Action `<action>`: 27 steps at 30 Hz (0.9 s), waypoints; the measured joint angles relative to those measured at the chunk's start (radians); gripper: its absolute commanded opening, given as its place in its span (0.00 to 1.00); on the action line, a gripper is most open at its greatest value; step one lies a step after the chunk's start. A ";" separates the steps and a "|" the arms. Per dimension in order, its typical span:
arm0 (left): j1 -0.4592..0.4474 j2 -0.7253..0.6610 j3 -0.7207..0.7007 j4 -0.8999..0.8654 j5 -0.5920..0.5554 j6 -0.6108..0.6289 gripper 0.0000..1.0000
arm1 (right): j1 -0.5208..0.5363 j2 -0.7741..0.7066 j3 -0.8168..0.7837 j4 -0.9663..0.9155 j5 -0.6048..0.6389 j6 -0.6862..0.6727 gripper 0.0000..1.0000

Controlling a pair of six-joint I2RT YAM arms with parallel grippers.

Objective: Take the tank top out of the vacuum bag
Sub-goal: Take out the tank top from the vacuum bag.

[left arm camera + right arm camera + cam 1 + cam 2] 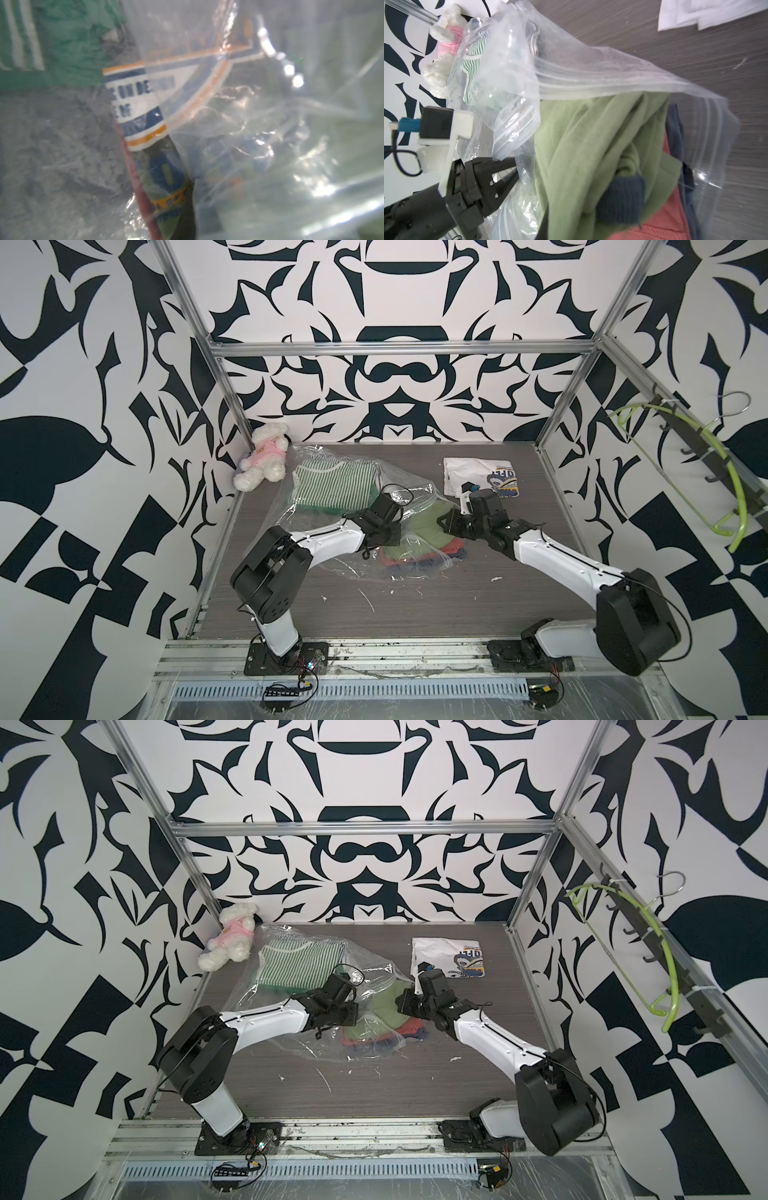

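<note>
Green garment [591, 145] in vacuum bag [591, 68] | right end effector [444, 524] clenched | left end effector [515, 168] pinching bag

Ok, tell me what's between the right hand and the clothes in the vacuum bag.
Nothing visible: the left hand holds the vacuum bag open, and the right hand sits at the bare olive garment in its mouth.

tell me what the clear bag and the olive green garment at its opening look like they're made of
vacuum bag: thin clear plastic film, glossy; it crinkles, glints, and the table shows through it.
green garment: soft matte fabric, perhaps fleece or brushed cotton; fuzzy surface and rounded folds, weave too fine to tell.
</note>
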 measured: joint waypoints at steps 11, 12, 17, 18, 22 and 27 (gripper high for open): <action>0.015 -0.047 -0.025 -0.095 -0.075 -0.014 0.00 | -0.037 -0.114 -0.006 -0.136 0.092 -0.063 0.00; 0.016 -0.048 -0.025 -0.100 -0.077 -0.015 0.00 | -0.042 -0.122 -0.006 -0.140 0.091 -0.066 0.00; 0.019 -0.049 -0.029 -0.108 -0.083 -0.016 0.00 | -0.082 -0.203 -0.006 -0.143 0.063 -0.073 0.00; 0.021 -0.049 -0.031 -0.108 -0.084 -0.016 0.00 | -0.092 -0.219 -0.006 -0.143 0.057 -0.074 0.00; 0.031 -0.050 -0.044 -0.111 -0.085 -0.015 0.00 | -0.153 -0.257 0.003 -0.183 0.069 -0.087 0.00; 0.053 -0.061 -0.055 -0.116 -0.085 -0.011 0.00 | -0.216 -0.221 0.025 -0.271 0.110 -0.131 0.00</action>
